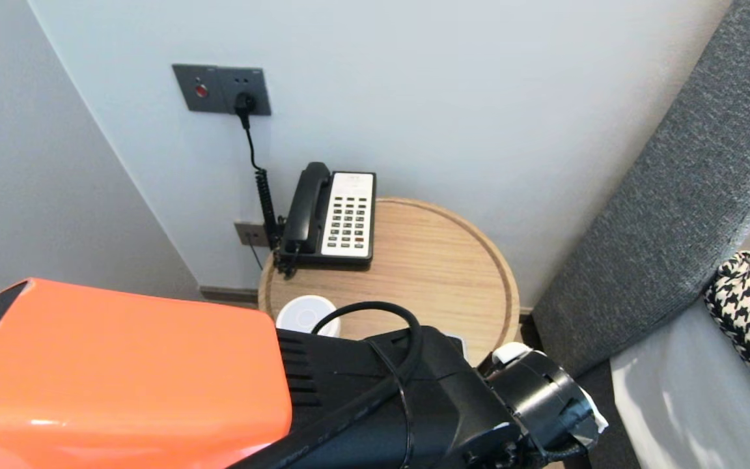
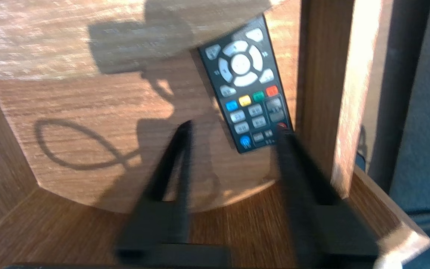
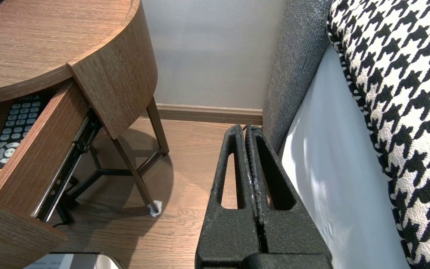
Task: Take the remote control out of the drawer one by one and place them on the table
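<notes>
The left claw [image 2: 234, 129] hangs over the open drawer [image 2: 69, 112], fingers spread and gripping nothing. The remote [image 2: 246, 86] lies flat on the drawer floor, its near end between the fingertips, just beside the side wall [image 2: 319, 93]; bare wood lies on its other side. The right claw [image 3: 245, 129], pressed together, is parked beside the bed [image 3: 312, 186].

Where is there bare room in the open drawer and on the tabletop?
Drawer floor is bare on the side away from the remote; the remote lies close along one side wall, with the open left gripper at its near end: tight. Tabletop is free right of the telephone. Right gripper is parked, shut, beside the bed.
</notes>
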Available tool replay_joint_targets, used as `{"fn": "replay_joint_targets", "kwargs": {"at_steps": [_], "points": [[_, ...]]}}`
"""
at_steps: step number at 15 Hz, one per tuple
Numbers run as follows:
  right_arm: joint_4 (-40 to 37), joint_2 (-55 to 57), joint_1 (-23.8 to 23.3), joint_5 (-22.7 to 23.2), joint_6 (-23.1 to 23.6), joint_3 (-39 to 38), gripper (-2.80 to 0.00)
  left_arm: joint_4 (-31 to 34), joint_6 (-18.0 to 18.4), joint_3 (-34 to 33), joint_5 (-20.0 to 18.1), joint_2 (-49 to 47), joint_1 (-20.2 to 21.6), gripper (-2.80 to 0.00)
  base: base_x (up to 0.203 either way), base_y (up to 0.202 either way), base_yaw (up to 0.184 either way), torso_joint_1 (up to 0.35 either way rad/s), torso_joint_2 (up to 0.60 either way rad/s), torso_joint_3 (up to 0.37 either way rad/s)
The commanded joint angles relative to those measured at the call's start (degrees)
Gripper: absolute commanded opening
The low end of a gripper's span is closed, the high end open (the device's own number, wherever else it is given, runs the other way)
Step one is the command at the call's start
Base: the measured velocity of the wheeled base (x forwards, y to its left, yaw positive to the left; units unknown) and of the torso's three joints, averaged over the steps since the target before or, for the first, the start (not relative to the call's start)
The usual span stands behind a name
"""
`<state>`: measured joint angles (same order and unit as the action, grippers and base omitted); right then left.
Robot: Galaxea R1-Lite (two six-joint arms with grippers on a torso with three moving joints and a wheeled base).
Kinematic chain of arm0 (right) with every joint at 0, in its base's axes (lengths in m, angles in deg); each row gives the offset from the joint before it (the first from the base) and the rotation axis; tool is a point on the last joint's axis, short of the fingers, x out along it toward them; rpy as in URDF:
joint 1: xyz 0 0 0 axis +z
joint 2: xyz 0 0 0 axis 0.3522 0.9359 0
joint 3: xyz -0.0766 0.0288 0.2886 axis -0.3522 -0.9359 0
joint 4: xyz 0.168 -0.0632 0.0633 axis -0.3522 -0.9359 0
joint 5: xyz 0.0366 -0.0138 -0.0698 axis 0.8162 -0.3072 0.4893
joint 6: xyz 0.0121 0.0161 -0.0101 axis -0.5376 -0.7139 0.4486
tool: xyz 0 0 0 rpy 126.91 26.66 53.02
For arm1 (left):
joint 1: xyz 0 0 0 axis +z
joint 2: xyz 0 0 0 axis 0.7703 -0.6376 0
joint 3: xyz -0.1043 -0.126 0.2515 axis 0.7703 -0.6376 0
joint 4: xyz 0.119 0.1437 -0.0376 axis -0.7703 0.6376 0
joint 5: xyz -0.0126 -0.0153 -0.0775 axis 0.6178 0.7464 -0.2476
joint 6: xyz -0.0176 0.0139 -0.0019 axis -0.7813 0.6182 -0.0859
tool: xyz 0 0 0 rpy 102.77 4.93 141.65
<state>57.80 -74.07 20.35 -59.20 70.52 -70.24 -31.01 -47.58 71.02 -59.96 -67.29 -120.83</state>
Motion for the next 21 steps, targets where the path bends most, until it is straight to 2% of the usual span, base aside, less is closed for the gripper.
{"fn": "replay_joint_targets", "kwargs": {"at_steps": [1, 4, 9, 14, 16, 17, 21], "points": [[0.0, 0.1, 0.0, 0.0, 0.0, -0.7, -2.80, 0.0, -0.5, -0.2, 0.8, -0.5, 0.0, 0.00, 0.000, 0.000, 0.000, 0.000, 0.00, 0.000], [-0.1, 0.1, 0.0, 0.1, 0.0, -0.6, -2.80, 0.6, -2.5, 0.2, 1.3, -0.3, -0.4, 0.00, 0.000, 0.000, 0.000, 0.000, 0.00, 0.000], [0.0, 0.0, 0.0, 0.1, 0.0, -0.6, -2.80, 1.3, -2.9, -0.3, 0.7, 1.3, -0.7, 0.00, 0.000, 0.000, 0.000, 0.000, 0.00, 0.000], [0.0, 0.1, 0.0, 0.1, 0.0, -0.7, -2.80, 2.5, -5.4, -0.6, -1.6, 1.1, -0.6, 0.00, 0.000, 0.000, 0.000, 0.000, 0.00, 0.000], [0.0, 0.1, 0.0, 0.0, 0.0, -0.7, -2.80, 2.5, -8.5, -0.7, -2.7, -0.7, -0.1, 0.00, 0.000, 0.000, 0.000, 0.000, 0.00, 0.000], [0.0, 0.1, 0.0, 0.0, 0.0, -0.7, -2.80, 2.7, -9.6, -0.6, -4.9, -0.9, 0.1, 0.00, 0.000, 0.000, 0.000, 0.000, 0.00, 0.000], [0.0, 0.1, 0.0, 0.1, 0.0, -0.6, -2.80, 4.1, -10.2, 0.3, -7.4, -1.3, 0.1, 0.00, 0.000, 0.000, 0.000, 0.000, 0.00, 0.000]]}}
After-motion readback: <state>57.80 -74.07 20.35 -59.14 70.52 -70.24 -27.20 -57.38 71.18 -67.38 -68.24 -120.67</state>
